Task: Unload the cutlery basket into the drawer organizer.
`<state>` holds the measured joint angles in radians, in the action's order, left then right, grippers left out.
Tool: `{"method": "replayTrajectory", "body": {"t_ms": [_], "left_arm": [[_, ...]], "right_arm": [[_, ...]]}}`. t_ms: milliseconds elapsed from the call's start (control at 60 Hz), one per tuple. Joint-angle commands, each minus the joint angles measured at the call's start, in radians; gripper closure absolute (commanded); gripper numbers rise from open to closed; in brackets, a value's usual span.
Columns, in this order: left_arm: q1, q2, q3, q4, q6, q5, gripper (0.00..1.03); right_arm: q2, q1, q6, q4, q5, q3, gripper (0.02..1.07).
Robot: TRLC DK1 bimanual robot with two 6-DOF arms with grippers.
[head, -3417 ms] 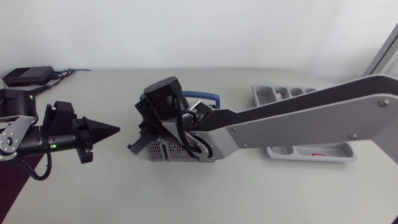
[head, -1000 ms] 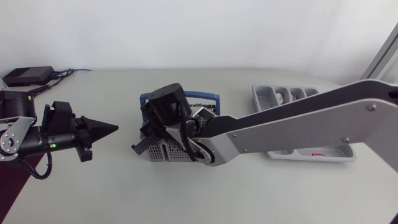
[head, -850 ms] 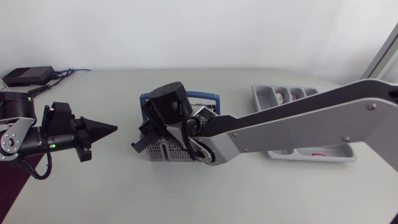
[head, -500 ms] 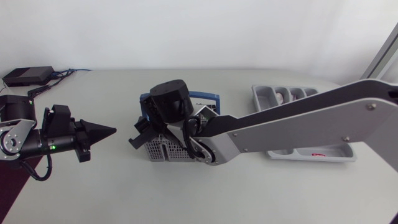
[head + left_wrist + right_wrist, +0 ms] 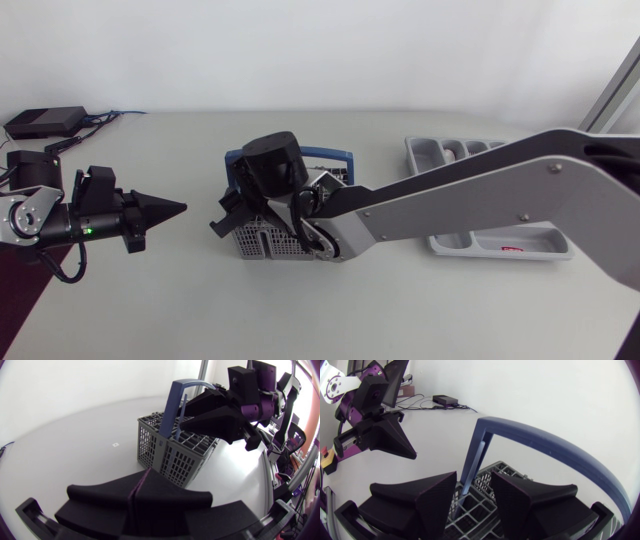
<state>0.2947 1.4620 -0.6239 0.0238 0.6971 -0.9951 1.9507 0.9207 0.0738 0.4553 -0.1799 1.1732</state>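
Pale grey table (image 5: pixel 150 300) carries everything, and its surface is plain and matte. Only the head view shows the drawer organizer (image 5: pixel 540 252). It lies at the right of the frame, partly under my right arm (image 5: pixel 480 190), well apart from the cutlery basket (image 5: pixel 258 243), which stands at the centre of the frame.

Only the wrist views show what is inside the basket. A thin blue handle (image 5: pixel 472 467) stands up out of the grey grid, beside the basket's big blue carrying handle (image 5: pixel 545 442). In my right wrist view this thin handle is in the gap between the fingers (image 5: pixel 420 495) of my right pincer (image 5: pixel 474 480). The fingers stand apart, and I cannot tell if either one touches it. The left wrist view shows the same pincer from the side, low over the basket's rim.

My left pincer (image 5: pixel 175 209) is at the left of the head view's frame, above the table. Its two fingers are pressed together to one point, which is directed at the basket, and it holds nothing.
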Motion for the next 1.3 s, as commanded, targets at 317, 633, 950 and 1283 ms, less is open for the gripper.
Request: {"method": "replayTrajectory", "body": {"t_ms": [317, 633, 950, 1283], "left_arm": [[0.011, 0.046, -0.043, -0.007, 0.035, -0.020, 0.87], [0.009, 0.031, -0.037, -0.002, 0.033, -0.020, 0.87], [0.001, 0.020, -0.028, -0.001, 0.033, -0.020, 0.87], [-0.005, 0.000, -0.020, 0.001, 0.028, -0.020, 0.87]], "right_arm": [[0.039, -0.017, -0.020, -0.001, 0.033, 0.054, 1.01], [-0.015, -0.010, -0.019, -0.010, 0.036, 0.023, 1.01], [-0.055, -0.006, 0.000, -0.001, 0.033, -0.020, 1.01], [-0.062, -0.006, 0.009, -0.023, 0.039, -0.029, 1.01]]}}
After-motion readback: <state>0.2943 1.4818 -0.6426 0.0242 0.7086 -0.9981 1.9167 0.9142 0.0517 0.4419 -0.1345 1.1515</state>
